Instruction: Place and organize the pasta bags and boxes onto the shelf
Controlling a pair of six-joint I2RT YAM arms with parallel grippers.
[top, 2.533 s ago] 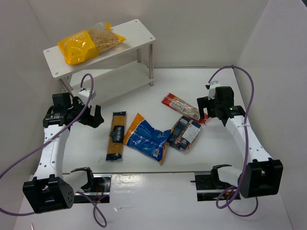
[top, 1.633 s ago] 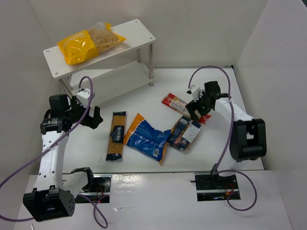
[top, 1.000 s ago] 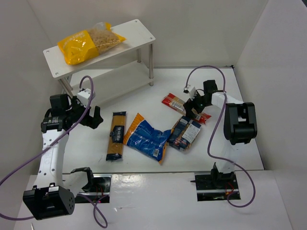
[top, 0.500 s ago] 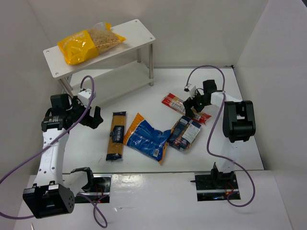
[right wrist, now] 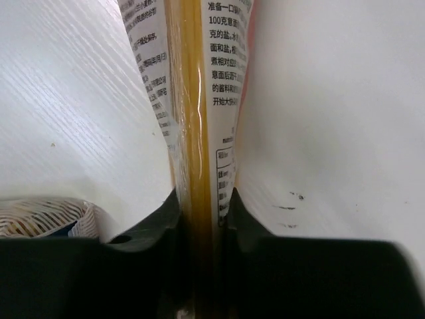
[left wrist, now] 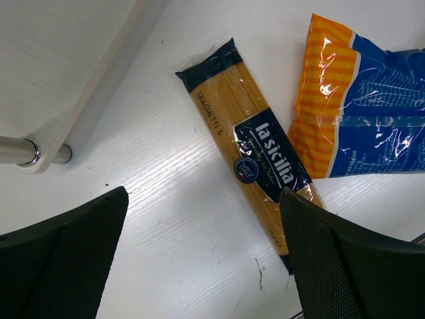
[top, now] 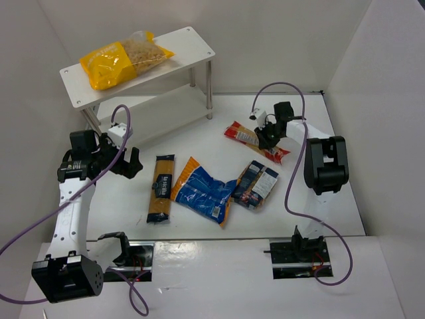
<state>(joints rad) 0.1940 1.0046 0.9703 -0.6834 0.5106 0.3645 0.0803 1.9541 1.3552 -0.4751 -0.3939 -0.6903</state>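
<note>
The right jaws were shut tightly on the long red-and-clear spaghetti bag [top: 239, 133], gripped near its middle. In the right wrist view the pale strands and printed label were pinched between the two dark fingers [right wrist: 156, 229]. Whether the bag was raised off the white tabletop [top: 199, 133] could not be told. It was slanted at the far right of the tabletop, well apart from the shelf [top: 192, 41]. On the shelf's top board the big yellow-and-clear macaroni bag [top: 123, 58] was laid towards the left end. The left jaws were held wide apart with nothing between them, over bare tabletop near a corner of the shelf's lower board [left wrist: 60, 53]. The narrow black-and-yellow spaghetti pack [left wrist: 259, 166] was laid flat just beyond them. Beside that pack the crinkly blue bag [top: 202, 191] was spread in the middle of the tabletop, and its right end was touched by the small dark navy pack [top: 257, 184].
</note>
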